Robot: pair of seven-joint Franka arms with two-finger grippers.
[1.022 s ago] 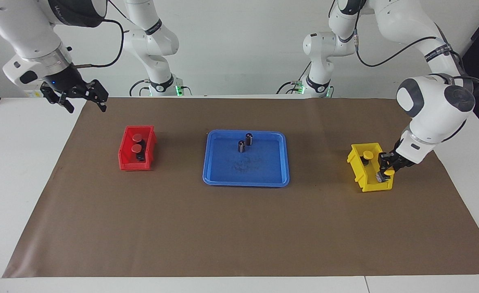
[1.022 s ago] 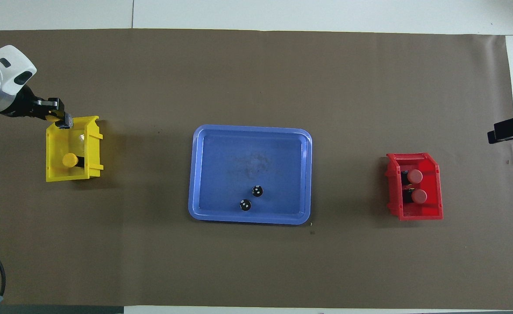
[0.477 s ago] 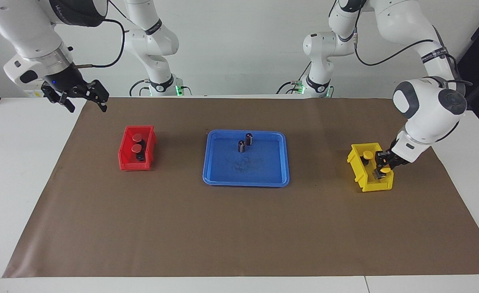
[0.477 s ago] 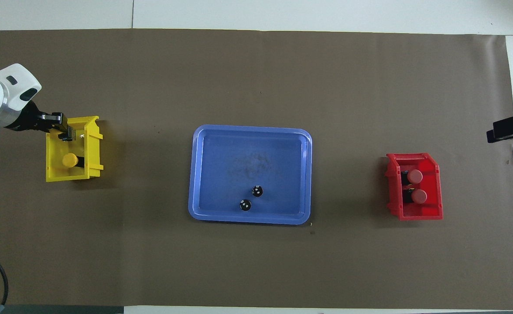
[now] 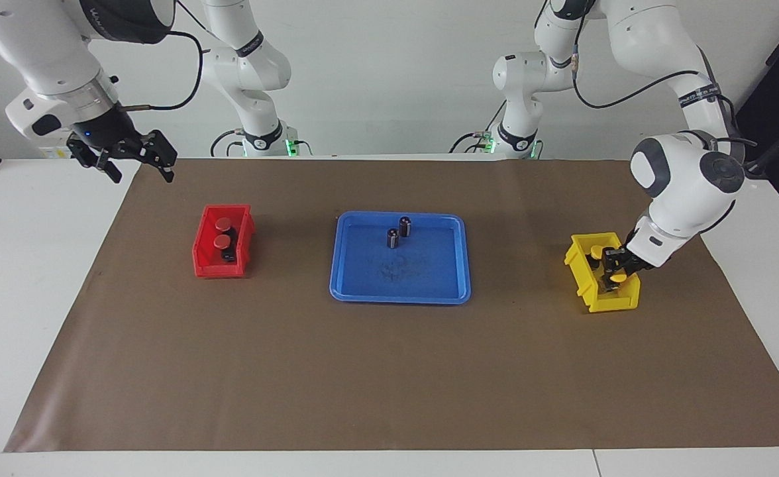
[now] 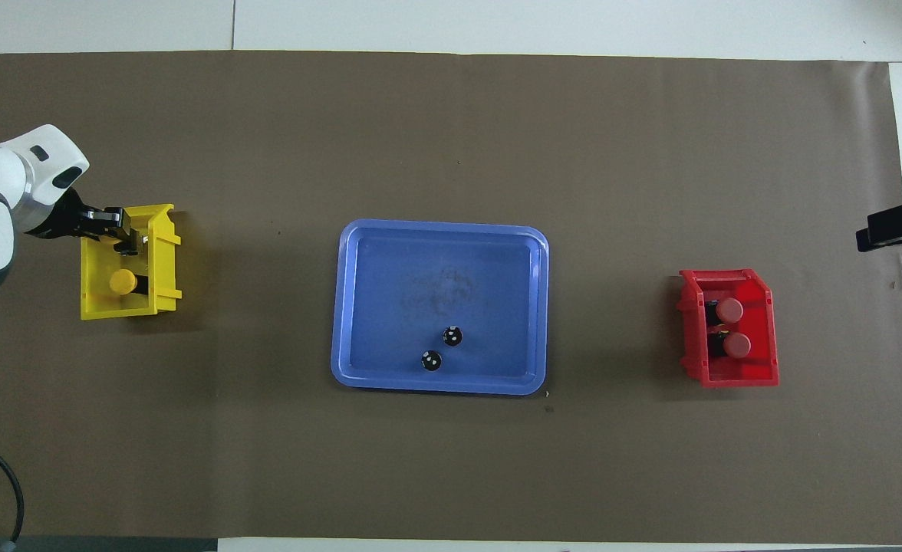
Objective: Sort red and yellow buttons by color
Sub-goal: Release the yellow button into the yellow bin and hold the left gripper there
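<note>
Yellow button (image 5: 619,278) gripped by left fingers (image 5: 609,273) inside yellow bin (image 5: 611,303); right fingers (image 5: 112,173) spread, clear of mat edge.

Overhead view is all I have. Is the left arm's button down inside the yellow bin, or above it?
Observer: The left jaws reach down into the yellow bin, shut on a yellow button; whether it touches the floor is hidden.
Operator: And the right arm? I can't see it.
Observer: It waits, its jaws open, raised just past the brown mat's edge at its own end of the table.
Operator: Those black dots in the tray?
Observer: Two dark cylinders standing upright in the blue tray.
</note>
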